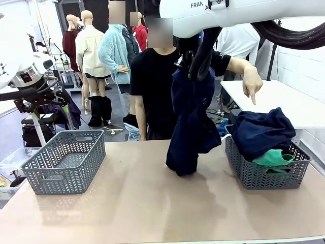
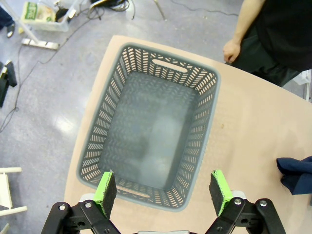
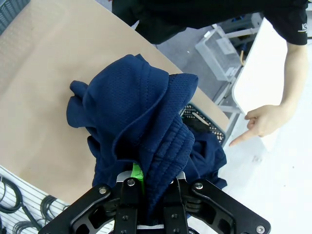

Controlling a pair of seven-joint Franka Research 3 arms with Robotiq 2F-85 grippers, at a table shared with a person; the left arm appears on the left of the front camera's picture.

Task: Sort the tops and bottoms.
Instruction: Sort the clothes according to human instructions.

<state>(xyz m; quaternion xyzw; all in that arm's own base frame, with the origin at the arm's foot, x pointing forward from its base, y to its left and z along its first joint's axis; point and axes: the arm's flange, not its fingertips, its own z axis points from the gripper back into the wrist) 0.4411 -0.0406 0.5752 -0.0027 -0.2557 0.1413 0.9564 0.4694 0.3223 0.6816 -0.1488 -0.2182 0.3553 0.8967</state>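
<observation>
Right gripper [image 3: 148, 195] clamped tight on a navy mesh garment [image 1: 190, 122], lifted over the tan table [image 1: 152, 203], hem just touching the top. Left gripper [image 2: 163, 190] spread wide, holding nothing, above the grey basket [image 2: 204, 112] on the left. In the right-hand basket [image 1: 254, 175]: another navy piece [image 1: 261, 129] heaped over the teal-green bottoms [image 1: 274, 158]. Beyond the table, a person's hand [image 1: 252, 81] pointing down toward that basket.
</observation>
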